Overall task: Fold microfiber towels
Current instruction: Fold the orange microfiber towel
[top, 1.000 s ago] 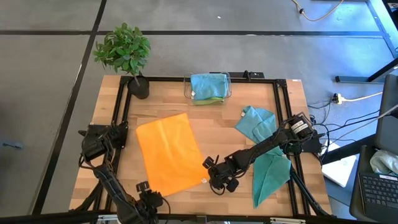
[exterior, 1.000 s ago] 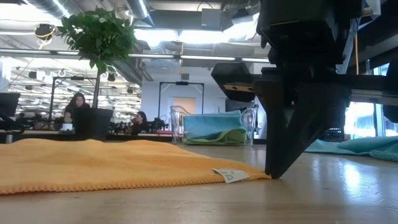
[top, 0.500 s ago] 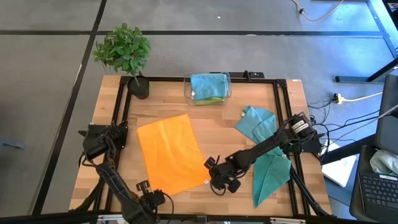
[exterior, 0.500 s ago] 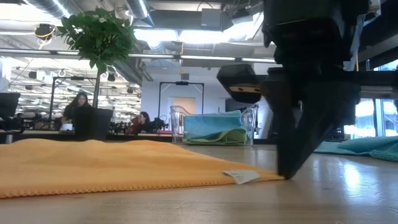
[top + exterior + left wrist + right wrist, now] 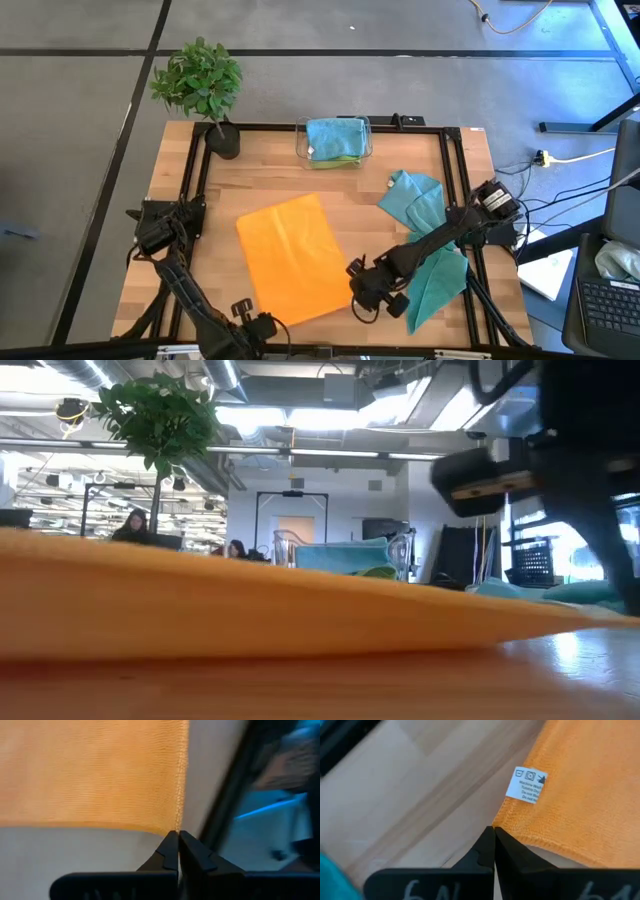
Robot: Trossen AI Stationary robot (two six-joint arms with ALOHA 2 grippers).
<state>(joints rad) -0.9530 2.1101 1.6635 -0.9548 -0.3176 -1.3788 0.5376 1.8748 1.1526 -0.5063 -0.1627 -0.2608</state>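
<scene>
Both grippers pinch near corners of the orange towel [image 5: 297, 258]: the left gripper [image 5: 257, 326] at its near-left corner, the right gripper [image 5: 366, 298] at the corner by the care label [image 5: 526, 785]. It is unfolded mid-table, so folding looks barely begun. 2 teal towels [image 5: 425, 240] wait at the right, others in the clear bin [image 5: 335, 140]. On the wooden table [image 5: 265, 175]: a potted plant [image 5: 199, 82]; beyond it, an office.

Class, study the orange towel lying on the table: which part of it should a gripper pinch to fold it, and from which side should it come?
Probably its near corners. The orange towel is spread out, so only edges and corners offer something thin to pinch. Come from the table's front edge: the left gripper is shut on one near corner, the right gripper on the corner by the white care tag.
</scene>
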